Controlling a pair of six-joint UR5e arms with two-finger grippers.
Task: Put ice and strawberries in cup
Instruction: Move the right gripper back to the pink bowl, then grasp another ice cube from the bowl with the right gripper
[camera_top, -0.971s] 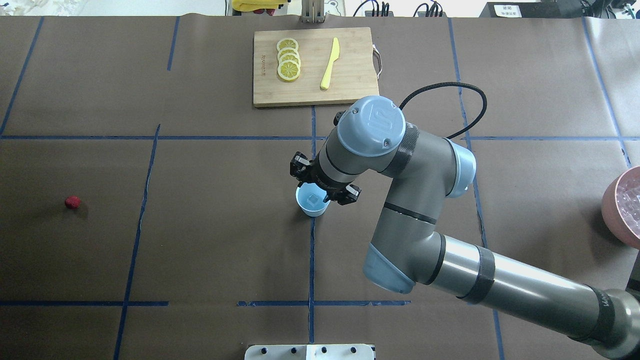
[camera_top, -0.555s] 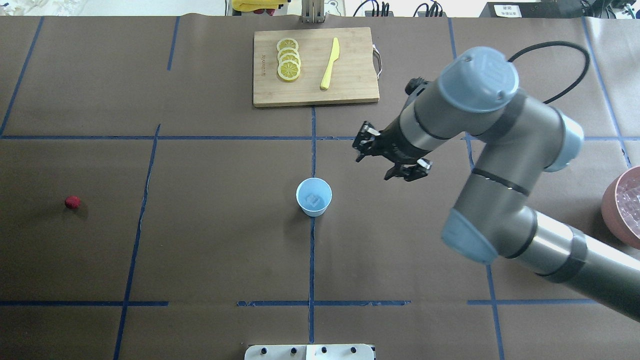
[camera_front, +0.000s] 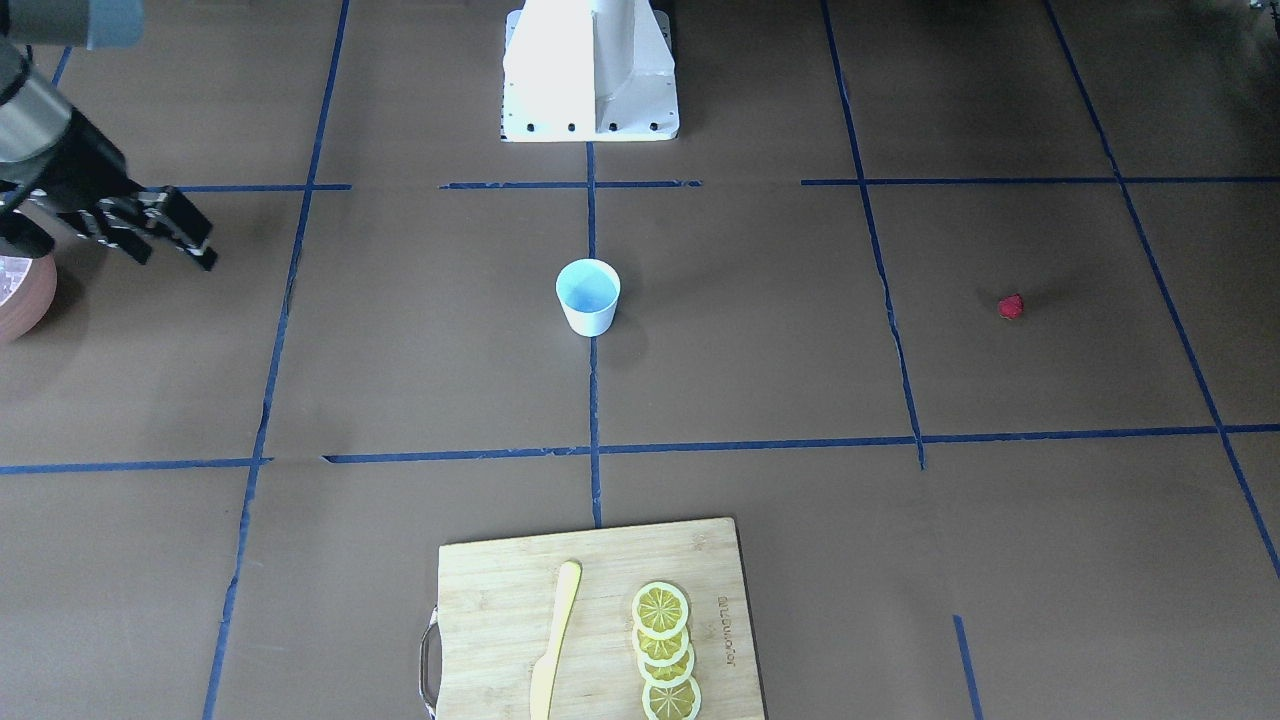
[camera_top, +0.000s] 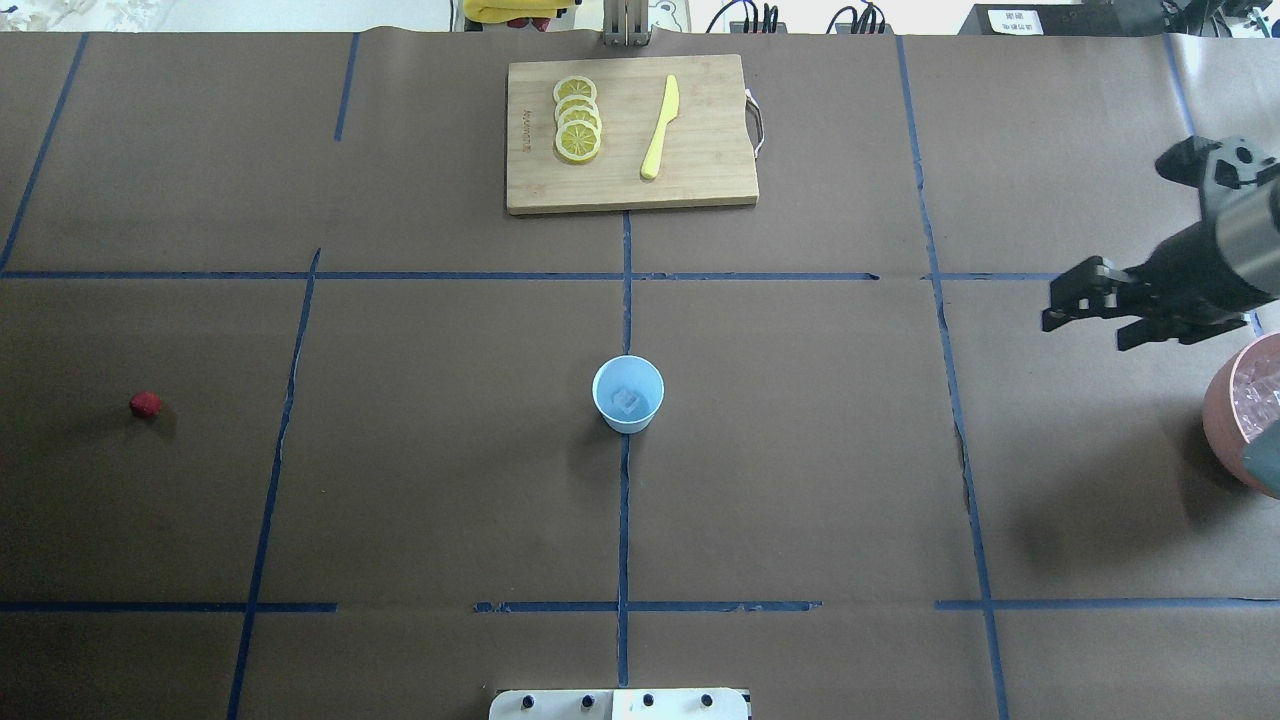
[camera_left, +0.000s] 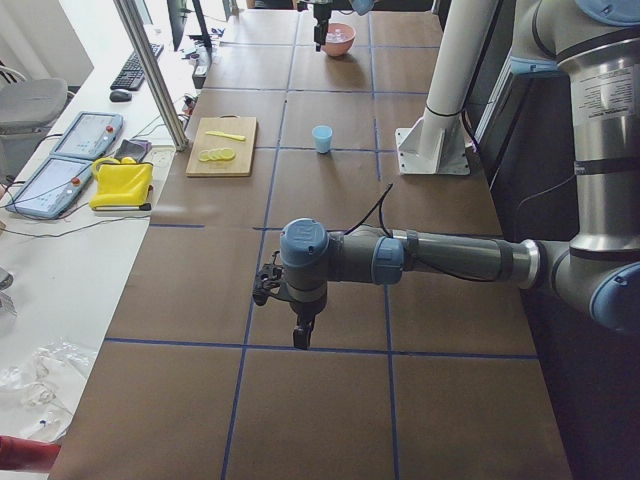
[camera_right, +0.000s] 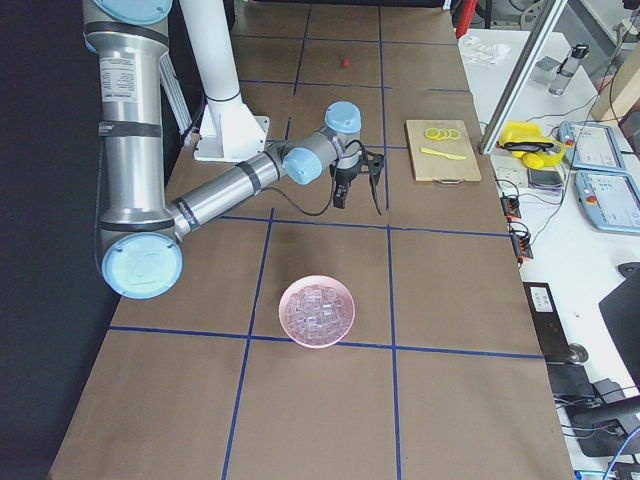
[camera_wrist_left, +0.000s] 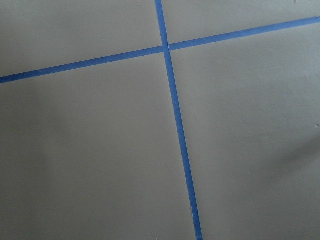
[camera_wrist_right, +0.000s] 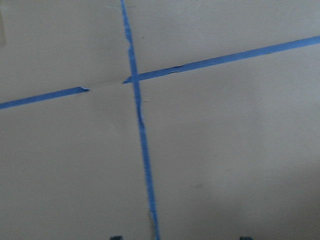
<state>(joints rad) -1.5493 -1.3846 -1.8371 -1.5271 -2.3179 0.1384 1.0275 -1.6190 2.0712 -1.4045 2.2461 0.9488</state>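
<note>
Among the print you can see is a small mark on the cutting board (camera_top: 700, 170), beside the lemon slices (camera_top: 577, 125); it is too small to read. A yellow knife (camera_top: 660, 128) lies on the same board.

Your right hand (camera_top: 1085, 330) hangs over the bench (camera_top: 800, 480) at its right end with its two fingers spread apart and nothing between them. It sits just beside the pink bowl (camera_top: 1222, 425), which holds a heap of ice (camera_top: 1258, 395). The cup (camera_top: 600, 405) stands upright at the middle of the bench, well apart from that hand, and one ice cube (camera_top: 628, 400) lies at its bottom. The strawberry (camera_top: 145, 404) lies alone far out on the left side, well away from both the cup and the right hand.

Your left hand (camera_left: 300, 335) shows only from the side camera, pointing down close over the bench at the left end; its fingers are wide apart.
</note>
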